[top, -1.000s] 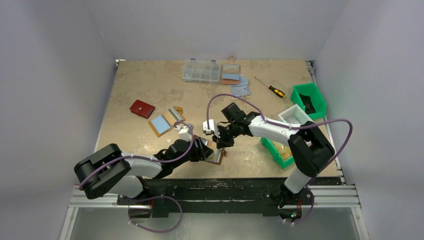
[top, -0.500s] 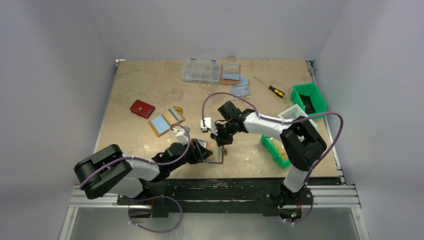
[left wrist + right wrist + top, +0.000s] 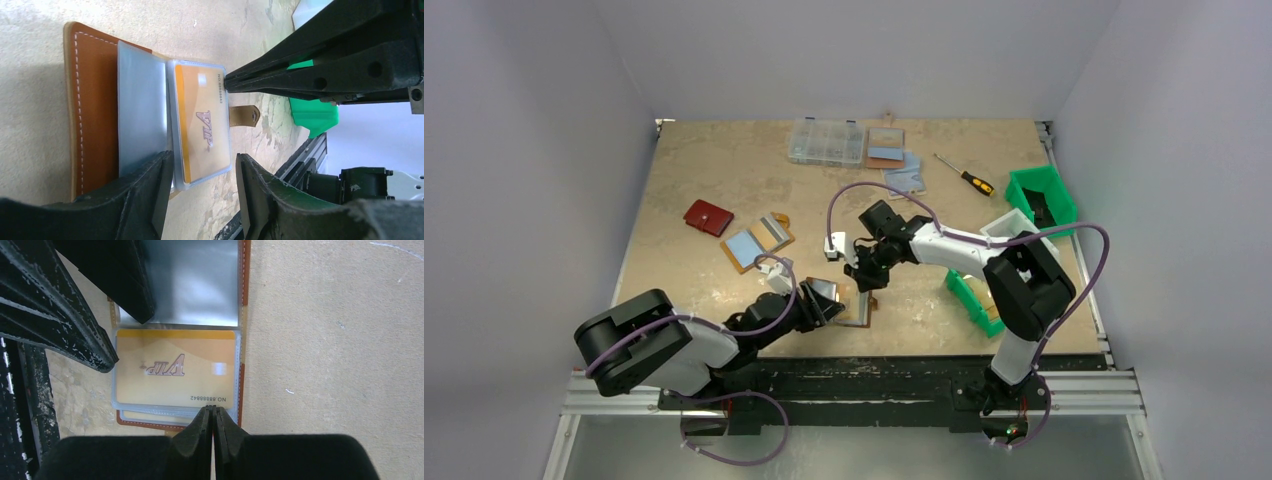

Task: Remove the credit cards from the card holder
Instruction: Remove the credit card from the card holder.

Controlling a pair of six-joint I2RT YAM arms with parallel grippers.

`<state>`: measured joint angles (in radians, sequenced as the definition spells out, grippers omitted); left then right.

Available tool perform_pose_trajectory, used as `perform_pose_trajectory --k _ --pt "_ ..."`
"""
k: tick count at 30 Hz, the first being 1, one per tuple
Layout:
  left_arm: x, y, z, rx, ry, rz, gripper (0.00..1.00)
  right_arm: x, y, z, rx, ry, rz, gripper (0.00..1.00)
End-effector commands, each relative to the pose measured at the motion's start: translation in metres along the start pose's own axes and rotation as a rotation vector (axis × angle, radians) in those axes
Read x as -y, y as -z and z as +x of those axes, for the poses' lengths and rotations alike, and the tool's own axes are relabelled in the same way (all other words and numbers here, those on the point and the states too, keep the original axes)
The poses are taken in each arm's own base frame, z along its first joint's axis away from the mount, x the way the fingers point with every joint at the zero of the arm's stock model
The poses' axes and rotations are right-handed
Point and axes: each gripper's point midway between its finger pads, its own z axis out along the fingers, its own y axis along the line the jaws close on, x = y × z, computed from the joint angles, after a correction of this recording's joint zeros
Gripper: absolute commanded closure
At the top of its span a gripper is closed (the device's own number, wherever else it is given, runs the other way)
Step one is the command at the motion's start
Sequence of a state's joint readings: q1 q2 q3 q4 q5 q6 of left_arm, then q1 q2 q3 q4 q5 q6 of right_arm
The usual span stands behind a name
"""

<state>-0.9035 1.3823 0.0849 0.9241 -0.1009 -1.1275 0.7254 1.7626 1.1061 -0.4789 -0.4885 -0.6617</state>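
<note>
Both arms have edged leftward in the top view, meeting over the card holder at lower centre, with the left gripper just left of it and the right gripper just above. In the left wrist view, open left jaws straddle the lower end of the gold credit card, which still lies in its sleeve with its long axis up-down. In the right wrist view, the right gripper's closed tips touch the card's lower long edge, perhaps nipping it.

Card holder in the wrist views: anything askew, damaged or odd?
Nothing stands out. The card holder lies open and flat on the table, the gold VIP card sits square in its clear sleeve, and the right gripper is shut at that sleeve's edge. No tear or spill shows.
</note>
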Motion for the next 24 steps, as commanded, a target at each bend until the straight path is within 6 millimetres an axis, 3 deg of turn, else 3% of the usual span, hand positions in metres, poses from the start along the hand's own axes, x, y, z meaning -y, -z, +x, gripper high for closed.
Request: perform_pose_trajectory --k 1,24 --pt "-0.006 0.001 -0.008 0.055 0.051 -0.025 0.48 0.006 0.011 -0.014 0.025 -0.020 0.028 0.88" --pt "-0.003 -0.004 -0.009 0.049 0.031 -0.031 0.50 -0.015 0.028 -0.033 0.110 0.014 -0.055 0.88"
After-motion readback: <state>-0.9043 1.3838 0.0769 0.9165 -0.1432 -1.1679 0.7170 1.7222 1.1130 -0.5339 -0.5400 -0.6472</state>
